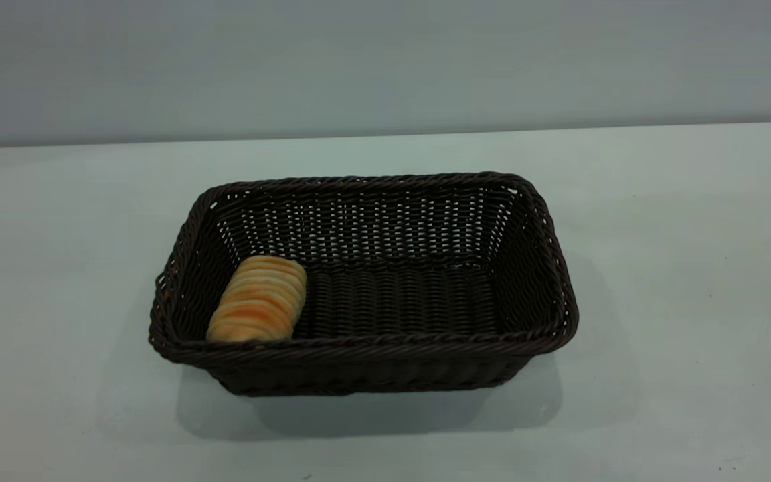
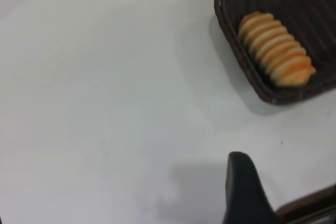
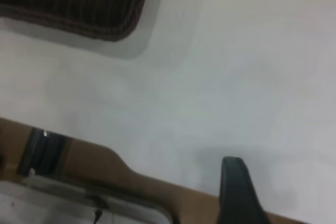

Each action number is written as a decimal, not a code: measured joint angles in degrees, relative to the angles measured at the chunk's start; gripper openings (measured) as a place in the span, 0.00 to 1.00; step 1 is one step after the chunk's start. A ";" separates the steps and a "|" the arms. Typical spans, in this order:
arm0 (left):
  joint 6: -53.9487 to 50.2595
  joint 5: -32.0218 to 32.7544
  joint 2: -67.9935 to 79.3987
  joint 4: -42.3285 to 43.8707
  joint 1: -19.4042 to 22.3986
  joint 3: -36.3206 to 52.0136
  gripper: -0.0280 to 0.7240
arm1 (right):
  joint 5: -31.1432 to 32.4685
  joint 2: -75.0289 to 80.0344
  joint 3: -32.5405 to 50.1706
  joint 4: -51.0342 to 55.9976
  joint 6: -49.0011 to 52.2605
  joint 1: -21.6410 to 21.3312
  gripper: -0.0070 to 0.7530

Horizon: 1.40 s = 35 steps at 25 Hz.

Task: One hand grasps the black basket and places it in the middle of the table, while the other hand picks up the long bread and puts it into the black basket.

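At the near edge of the surface [image 1: 680,281] both arms sit drawn back. Only one prong of the left claw [image 2: 244,192] shows in its wrist view, and one of the right claw [image 3: 239,192] in its own, so I cannot tell how wide either stands. Farther in, around the middle, rests the black basket [image 1: 553,268], with the long bread [image 1: 258,299] lying inside against its left wall. The task looks finished.
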 joint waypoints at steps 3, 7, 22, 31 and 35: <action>-1.14 0.00 -6.02 -1.08 0.00 5.60 0.63 | 0.00 -3.62 0.21 0.11 -0.49 0.00 0.63; -2.58 0.00 -15.24 -1.21 0.00 12.26 0.63 | 0.00 -9.59 3.69 1.24 -0.87 0.00 0.63; -3.43 -0.05 -42.60 -3.49 0.00 31.06 0.63 | 0.04 -26.23 17.20 3.50 -3.90 0.00 0.63; -3.43 -0.17 -45.67 -6.76 0.00 34.60 0.63 | -0.13 -28.94 19.67 0.22 -4.10 0.00 0.63; -3.43 -0.85 -45.67 -6.75 0.00 34.60 0.63 | -1.79 -28.94 20.28 -0.94 -4.10 0.00 0.63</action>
